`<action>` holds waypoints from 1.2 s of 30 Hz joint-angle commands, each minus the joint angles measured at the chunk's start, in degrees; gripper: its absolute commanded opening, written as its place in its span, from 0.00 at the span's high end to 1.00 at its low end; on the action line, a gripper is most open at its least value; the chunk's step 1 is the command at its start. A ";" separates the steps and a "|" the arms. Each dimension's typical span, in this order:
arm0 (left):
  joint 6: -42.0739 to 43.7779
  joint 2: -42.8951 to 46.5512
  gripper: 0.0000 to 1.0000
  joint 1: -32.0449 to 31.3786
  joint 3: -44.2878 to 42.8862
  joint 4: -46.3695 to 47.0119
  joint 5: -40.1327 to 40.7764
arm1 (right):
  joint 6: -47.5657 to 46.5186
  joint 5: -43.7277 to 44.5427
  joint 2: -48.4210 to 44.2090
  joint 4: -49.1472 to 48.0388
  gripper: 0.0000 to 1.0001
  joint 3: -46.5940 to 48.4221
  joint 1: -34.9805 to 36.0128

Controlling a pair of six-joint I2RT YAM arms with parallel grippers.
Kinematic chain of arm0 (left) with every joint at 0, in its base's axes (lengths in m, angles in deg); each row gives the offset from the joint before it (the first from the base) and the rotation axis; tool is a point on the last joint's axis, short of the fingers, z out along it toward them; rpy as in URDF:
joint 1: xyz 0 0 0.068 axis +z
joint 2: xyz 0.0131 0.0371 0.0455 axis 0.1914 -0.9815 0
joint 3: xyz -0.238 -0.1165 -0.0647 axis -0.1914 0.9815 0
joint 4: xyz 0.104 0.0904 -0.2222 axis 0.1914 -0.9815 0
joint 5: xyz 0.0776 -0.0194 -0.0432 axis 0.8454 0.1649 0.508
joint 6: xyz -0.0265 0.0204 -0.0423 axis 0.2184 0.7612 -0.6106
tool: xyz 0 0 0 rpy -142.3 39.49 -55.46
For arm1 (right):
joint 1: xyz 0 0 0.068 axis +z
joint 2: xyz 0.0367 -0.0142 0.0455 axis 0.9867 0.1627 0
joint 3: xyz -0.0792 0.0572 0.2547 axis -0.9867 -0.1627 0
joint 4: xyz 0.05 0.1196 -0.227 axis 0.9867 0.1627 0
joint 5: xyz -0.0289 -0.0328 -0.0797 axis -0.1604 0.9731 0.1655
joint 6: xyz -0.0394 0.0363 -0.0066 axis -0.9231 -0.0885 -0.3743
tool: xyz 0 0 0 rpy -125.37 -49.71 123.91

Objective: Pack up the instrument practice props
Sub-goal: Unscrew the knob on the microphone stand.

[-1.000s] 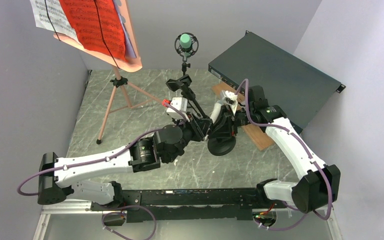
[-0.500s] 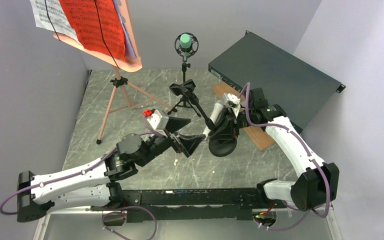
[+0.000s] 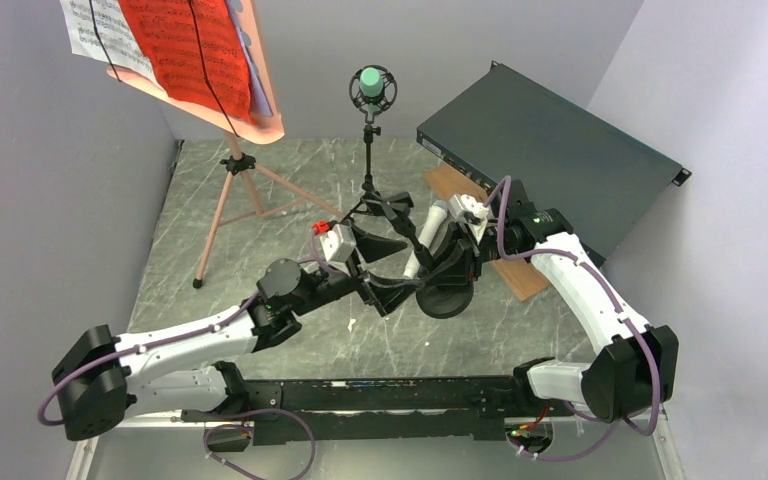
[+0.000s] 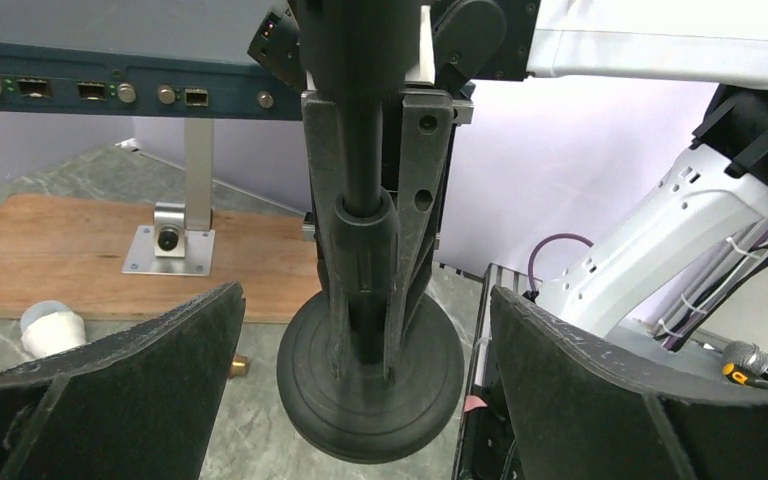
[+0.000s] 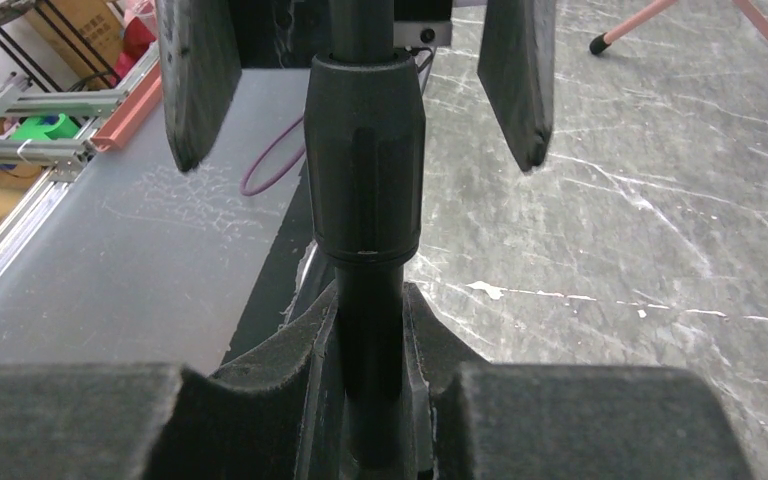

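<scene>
Step in hand: I judge I am taking apart the black microphone mount (image 3: 446, 293) beside the white microphone (image 3: 428, 225); nothing looks packed yet.
Where it is: near the middle of the desk (image 3: 290, 185), somewhat toward the right edge.
Right fingers (image 5: 80, 420): clenched on the mount's pole, low down near the round base.
Left fingers (image 4: 130, 380): released and spread wide, one pad on each side of the pole's collar, touching nothing.
Next move: I would ease the left in until the collar sits square between the pads, then close firmly while the right braces.
Waiting: green microphone (image 3: 371, 82) and pink music tripod (image 3: 232, 170), both by the far edge.
</scene>
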 commanded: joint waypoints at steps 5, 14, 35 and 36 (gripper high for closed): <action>-3.44 -6.63 0.08 2.99 -4.49 12.79 -6.87 | -1.41 -6.24 -0.90 -1.51 1.00 0.19 -0.09; -4.36 -9.32 0.27 3.47 -5.08 16.34 -9.17 | -0.04 -6.00 -0.73 -2.65 1.00 -0.07 -0.10; -0.27 -0.27 1.00 4.27 -8.06 -6.39 -8.64 | 3.94 -0.07 -2.44 -3.78 0.00 0.18 -0.17; 0.50 1.98 1.00 4.46 -8.30 -11.29 -7.70 | 4.41 1.25 -2.67 -3.86 0.00 0.50 -0.26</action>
